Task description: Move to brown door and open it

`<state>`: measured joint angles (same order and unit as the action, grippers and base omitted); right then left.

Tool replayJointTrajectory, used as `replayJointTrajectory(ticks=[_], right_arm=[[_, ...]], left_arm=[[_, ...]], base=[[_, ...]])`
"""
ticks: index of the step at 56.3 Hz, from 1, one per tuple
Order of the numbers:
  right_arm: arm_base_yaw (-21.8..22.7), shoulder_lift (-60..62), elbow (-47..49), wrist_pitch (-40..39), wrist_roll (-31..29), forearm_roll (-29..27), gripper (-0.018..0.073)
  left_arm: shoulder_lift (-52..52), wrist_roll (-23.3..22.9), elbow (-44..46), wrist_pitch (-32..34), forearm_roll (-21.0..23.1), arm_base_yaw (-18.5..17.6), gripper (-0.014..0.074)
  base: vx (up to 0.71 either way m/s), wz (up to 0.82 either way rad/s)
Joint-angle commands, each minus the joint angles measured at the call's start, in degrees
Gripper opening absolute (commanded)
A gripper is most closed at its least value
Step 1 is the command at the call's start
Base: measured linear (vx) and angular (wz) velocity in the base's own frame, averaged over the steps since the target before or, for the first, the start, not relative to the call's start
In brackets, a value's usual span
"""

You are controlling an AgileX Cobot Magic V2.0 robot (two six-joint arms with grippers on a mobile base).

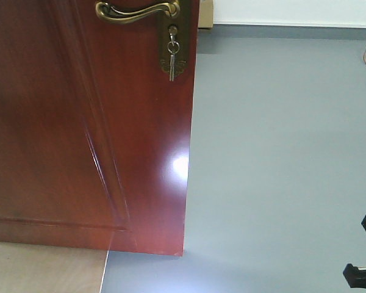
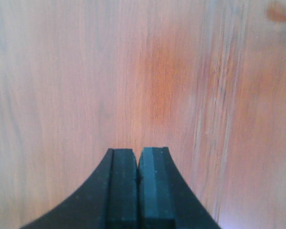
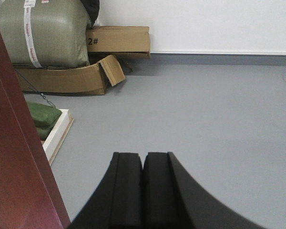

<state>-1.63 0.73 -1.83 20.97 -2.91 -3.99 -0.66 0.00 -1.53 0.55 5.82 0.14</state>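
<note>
Your brown door [image 1: 85, 122] ajar, brass handle [image 1: 137, 10] with key [image 1: 172, 64], left fingers [image 2: 122, 186] pressed together empty, right fingers [image 3: 128, 188] likewise over grey floor [image 3: 205, 119].

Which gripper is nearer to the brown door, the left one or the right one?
Left. The left gripper, shut, faces the brown door close up. The right gripper, also shut, points past the door's edge toward open floor.

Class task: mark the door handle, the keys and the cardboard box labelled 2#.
handle [image 1: 137, 10], front view, middle of the brass lever.
keys [image 1: 172, 64], front view, on the blades hanging below the lock.
box [image 3: 118, 39], right wrist view, front face beside the label.
</note>
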Motion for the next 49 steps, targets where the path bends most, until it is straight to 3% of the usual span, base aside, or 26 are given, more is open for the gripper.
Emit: replayJointTrajectory(ticks=[1,49], right_arm=[[0.04,0.32,-0.25,-4.31,-0.37,0.20,0.0000],[0.04,0.32,-0.25,-4.31,-0.37,0.20,0.0000]], left_arm=[[-0.65,0.00,1.02,4.26,0.17,0.01,0.0012],[-0.65,0.00,1.02,4.26,0.17,0.01,0.0012]], base=[[0.00,0.00],[0.00,0.00]])
